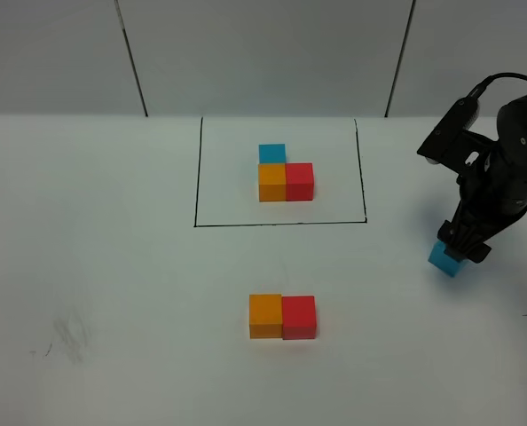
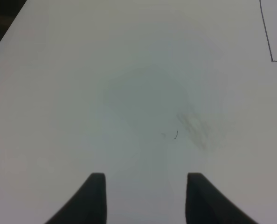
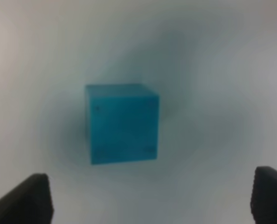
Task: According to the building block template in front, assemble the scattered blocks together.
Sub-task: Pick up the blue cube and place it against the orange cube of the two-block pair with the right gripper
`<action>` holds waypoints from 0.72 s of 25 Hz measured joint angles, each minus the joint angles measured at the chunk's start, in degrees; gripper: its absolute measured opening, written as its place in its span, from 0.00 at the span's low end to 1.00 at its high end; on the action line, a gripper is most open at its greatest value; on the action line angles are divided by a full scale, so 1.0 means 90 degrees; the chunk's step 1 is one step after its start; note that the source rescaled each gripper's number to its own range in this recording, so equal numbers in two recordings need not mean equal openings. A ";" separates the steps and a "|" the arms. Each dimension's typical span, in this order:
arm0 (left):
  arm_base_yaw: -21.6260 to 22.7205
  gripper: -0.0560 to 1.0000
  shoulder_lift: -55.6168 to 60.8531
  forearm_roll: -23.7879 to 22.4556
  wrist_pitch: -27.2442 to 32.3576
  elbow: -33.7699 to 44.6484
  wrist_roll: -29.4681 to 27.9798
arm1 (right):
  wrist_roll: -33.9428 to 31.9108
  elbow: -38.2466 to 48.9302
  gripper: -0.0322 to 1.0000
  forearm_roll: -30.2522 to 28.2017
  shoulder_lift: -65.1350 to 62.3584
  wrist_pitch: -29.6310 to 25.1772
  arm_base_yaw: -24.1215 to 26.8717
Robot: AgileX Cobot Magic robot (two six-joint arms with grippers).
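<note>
The template sits inside a thin black rectangle at the back: a blue cube, an orange cube and a red cube joined in an L. In front, a loose orange cube and a loose red cube stand side by side, touching. The loose light blue cube lies at the right, directly under my right gripper. The right wrist view shows it between the wide-open fingers, not gripped. My left gripper is open and empty over bare table.
The white table has faint scuff marks at the front left, also in the left wrist view. A corner of the black frame line shows there. A grey wall stands behind the table.
</note>
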State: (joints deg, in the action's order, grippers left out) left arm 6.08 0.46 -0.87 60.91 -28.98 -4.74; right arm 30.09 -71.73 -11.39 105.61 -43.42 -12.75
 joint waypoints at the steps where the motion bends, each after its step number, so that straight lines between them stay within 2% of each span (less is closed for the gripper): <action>1: 0.0000 0.05 0.0000 0.0000 0.0000 0.0000 0.0000 | 0.0101 -0.0060 0.74 0.0132 0.0029 -0.0009 0.0056; 6: 0.0000 0.05 0.0000 0.0000 0.0000 0.0000 0.0000 | 0.0479 -0.0430 0.74 0.0528 0.0365 -0.0235 0.0181; 18: 0.0000 0.05 0.0000 0.0000 0.0000 0.0000 0.0000 | 0.0541 -0.0533 0.74 0.0860 0.0683 -0.0246 0.0306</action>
State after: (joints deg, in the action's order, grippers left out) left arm 6.08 0.46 -0.87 60.91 -28.98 -4.74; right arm 34.95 -76.53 -3.64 111.75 -45.64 -9.99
